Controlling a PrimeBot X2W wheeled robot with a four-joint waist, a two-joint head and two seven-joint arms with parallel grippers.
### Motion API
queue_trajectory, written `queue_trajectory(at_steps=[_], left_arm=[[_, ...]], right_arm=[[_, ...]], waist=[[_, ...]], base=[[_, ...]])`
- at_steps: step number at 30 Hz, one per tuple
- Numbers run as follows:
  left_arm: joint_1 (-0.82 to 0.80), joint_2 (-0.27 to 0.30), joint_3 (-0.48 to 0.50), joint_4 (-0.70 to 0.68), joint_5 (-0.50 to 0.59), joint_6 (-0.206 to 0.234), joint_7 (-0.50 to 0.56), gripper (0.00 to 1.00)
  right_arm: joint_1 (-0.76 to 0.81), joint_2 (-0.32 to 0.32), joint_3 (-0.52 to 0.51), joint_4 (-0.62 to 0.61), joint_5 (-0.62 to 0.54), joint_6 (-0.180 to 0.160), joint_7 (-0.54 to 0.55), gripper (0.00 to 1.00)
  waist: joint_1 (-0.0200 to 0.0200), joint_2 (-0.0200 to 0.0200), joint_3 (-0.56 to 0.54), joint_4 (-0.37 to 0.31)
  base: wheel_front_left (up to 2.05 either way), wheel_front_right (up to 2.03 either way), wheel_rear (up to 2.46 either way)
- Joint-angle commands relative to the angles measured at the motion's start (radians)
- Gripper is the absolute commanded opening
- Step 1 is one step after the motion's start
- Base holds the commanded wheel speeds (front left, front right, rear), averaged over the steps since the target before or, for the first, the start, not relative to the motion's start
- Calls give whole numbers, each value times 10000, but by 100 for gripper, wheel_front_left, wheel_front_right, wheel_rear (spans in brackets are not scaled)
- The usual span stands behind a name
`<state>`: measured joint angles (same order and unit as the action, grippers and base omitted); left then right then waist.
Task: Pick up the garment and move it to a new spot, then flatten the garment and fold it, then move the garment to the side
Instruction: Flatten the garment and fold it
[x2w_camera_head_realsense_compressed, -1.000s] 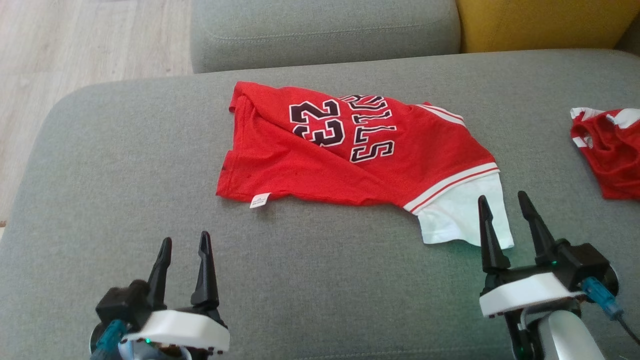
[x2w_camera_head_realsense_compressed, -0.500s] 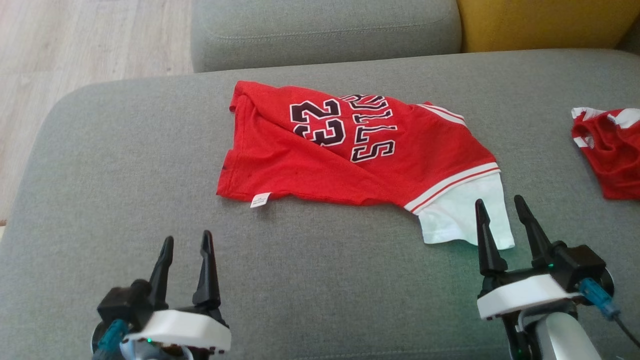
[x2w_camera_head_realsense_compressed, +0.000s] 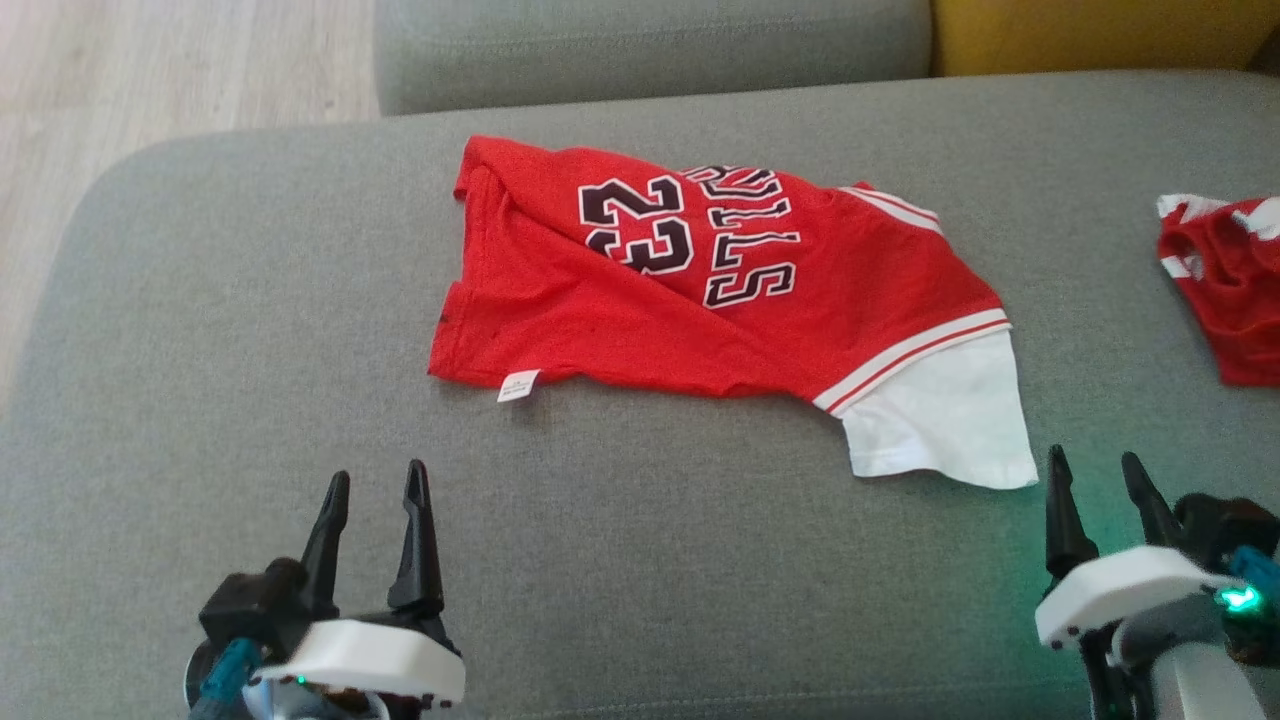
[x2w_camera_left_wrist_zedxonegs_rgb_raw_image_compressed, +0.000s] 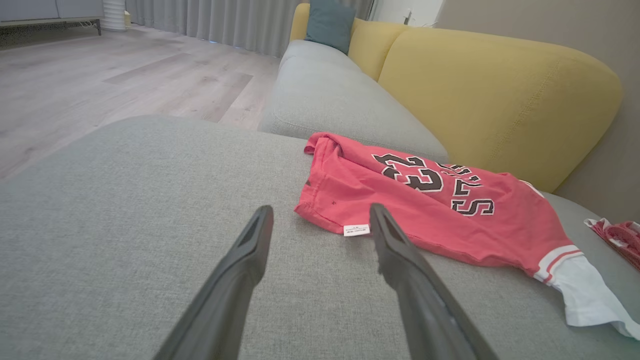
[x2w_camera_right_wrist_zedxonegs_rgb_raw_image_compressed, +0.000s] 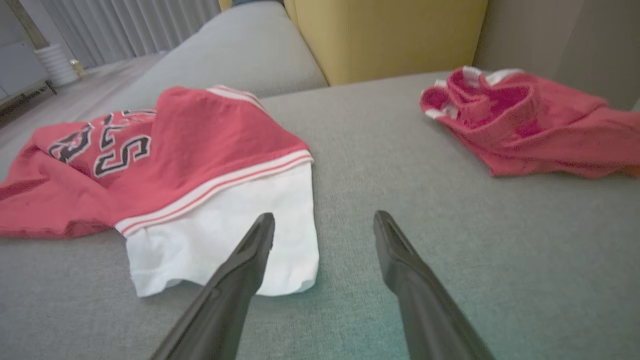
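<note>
Now, garment (x2w_camera_head_realsense_compressed: 700, 310): a red jersey with black numerals, lying rumpled about midway across the grey sofa seat (x2w_camera_head_realsense_compressed: 200, 350). One flap is doubled over its front and nothing grips it.
Left claw (x2w_camera_head_realsense_compressed: 377, 475): fingers spread apart and empty, low on the near side of the seat, apart from the hem that carries the small white tag (x2w_camera_head_realsense_compressed: 519, 385).
Right claw (x2w_camera_head_realsense_compressed: 1092, 458): jaws parted and empty, tips just short of the white sleeve (x2w_camera_head_realsense_compressed: 940, 420), which lies flat at the garment's near right corner.
Other red garment (x2w_camera_head_realsense_compressed: 1225, 290): bunched at the far right, apart from the first.
Step in hand: probably the first pickup, not yet begun.
Doing it well: each claw should pinch one outer edge, the tagged hem on the left and the sleeve on the right. Pressing slightly into the soft cushion should let a finger slide under the cloth. Lifting both sides together should limit bunching.
Risk: catching the doubled flap would lift two layers and make flattening harder.
</note>
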<state>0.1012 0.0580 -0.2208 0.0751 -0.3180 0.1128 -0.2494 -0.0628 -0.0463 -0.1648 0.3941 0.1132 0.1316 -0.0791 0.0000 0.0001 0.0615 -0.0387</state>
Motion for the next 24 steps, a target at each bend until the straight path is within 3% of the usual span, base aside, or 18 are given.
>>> queue_trajectory(at_steps=[1,10,18,19,20,21,23,24], left_arm=[[-356,-55,212,-258,94,-79,-124,100],[-608,-69,108,-139,129,-117,-124,100],[-692,-73,177,-76,149,-128,-124,100],[-697,-74,188,-74,152,-132,-124,100],[-701,-74,200,-72,157,-135,-124,100],[-703,-74,214,-71,164,-134,-124,100],[-698,-75,239,-70,176,-136,-124,100],[-695,-75,250,-74,182,-136,-124,100]], right_arm=[[-720,-40,139,-64,31,-9,210,100],[-1500,-40,66,1662,6,-9,857,100],[-1977,-39,302,3005,257,-9,420,100],[-2053,-39,353,3135,283,-9,370,95],[-2123,-39,410,3260,309,-9,332,71],[-2192,-39,474,3380,347,-9,308,38],[-2301,-39,603,3603,458,-9,326,0],[-2337,-39,665,3682,533,-9,324,0]], waist=[[0,-1,198,63],[0,-1,661,332],[0,-1,766,474],[0,-1,772,475],[0,-1,775,472],[0,-1,775,466],[0,-1,770,444],[0,-1,767,427]], base=[[0,0,0],[0,0,0],[0,0,0],[0,0,0],[0,0,0],[0,0,0],[0,0,0],[0,0,0]])
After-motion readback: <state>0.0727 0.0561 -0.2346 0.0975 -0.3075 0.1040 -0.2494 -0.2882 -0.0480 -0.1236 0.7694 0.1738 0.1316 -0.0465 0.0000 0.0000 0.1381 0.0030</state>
